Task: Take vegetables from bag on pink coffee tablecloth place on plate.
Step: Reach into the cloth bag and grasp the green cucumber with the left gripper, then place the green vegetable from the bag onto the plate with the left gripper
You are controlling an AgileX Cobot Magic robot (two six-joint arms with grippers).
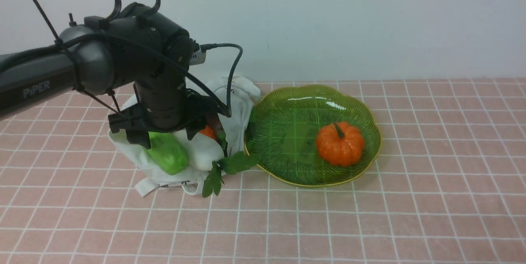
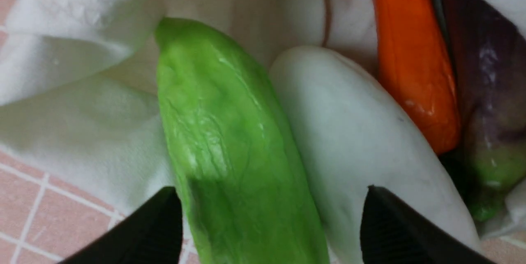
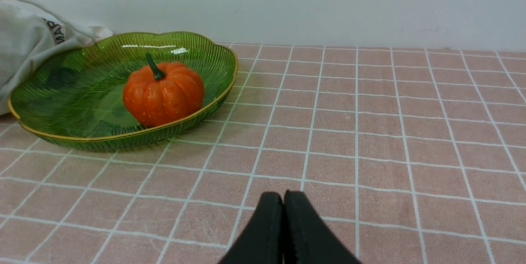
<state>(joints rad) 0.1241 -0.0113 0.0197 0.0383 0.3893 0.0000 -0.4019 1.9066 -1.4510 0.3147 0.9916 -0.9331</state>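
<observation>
The off-white bag (image 1: 240,101) lies on the pink tablecloth (image 1: 370,214), mouth open toward me. In it are the green cucumber (image 1: 168,156), the white radish (image 1: 202,153) and the orange carrot (image 1: 208,131) with its green leaves (image 1: 230,164). My left gripper (image 1: 164,138) is open just above the cucumber (image 2: 230,153). One fingertip (image 2: 160,223) is beside the cucumber, the other (image 2: 390,227) over the radish (image 2: 361,132). The carrot (image 2: 411,58) lies beyond the radish. The green plate (image 1: 283,103) is to the right of the bag. My right gripper (image 3: 283,196) is shut and empty, low over the cloth.
An orange pumpkin (image 1: 340,144) sits in the plate (image 3: 74,136), also seen in the right wrist view (image 3: 164,93). A dark purple item (image 2: 489,91) lies in the bag beside the carrot. The white wall is close behind the bag (image 3: 24,42) and plate.
</observation>
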